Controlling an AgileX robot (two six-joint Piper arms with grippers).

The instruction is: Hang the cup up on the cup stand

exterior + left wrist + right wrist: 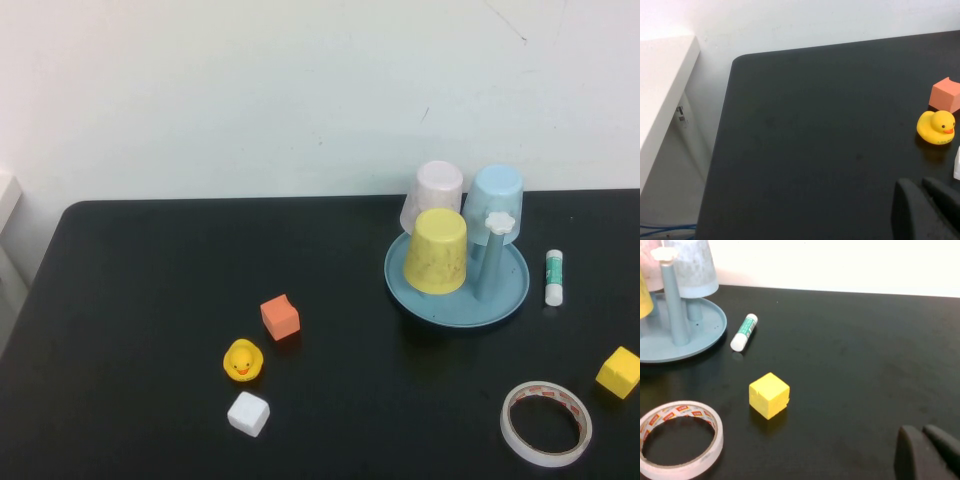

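Observation:
The yellow cup (436, 250) sits upside down on the front left peg of the light-blue cup stand (457, 303) at the table's right back; a sliver of the cup (644, 297) shows in the right wrist view. Neither arm appears in the high view. My left gripper (922, 192) is shut with nothing in it, well above the table's left part near the duck. Also shut on nothing, my right gripper (922, 437) hovers over the table's right side, well away from the cup stand (695, 342).
A pink cup (434, 193) and a light blue cup (495, 195) hang inverted on the back pegs; one white-capped peg (499, 222) is bare. Around lie a glue stick (554, 277), yellow cube (618, 372), tape roll (545, 423), orange cube (280, 317), duck (243, 360), white cube (248, 413).

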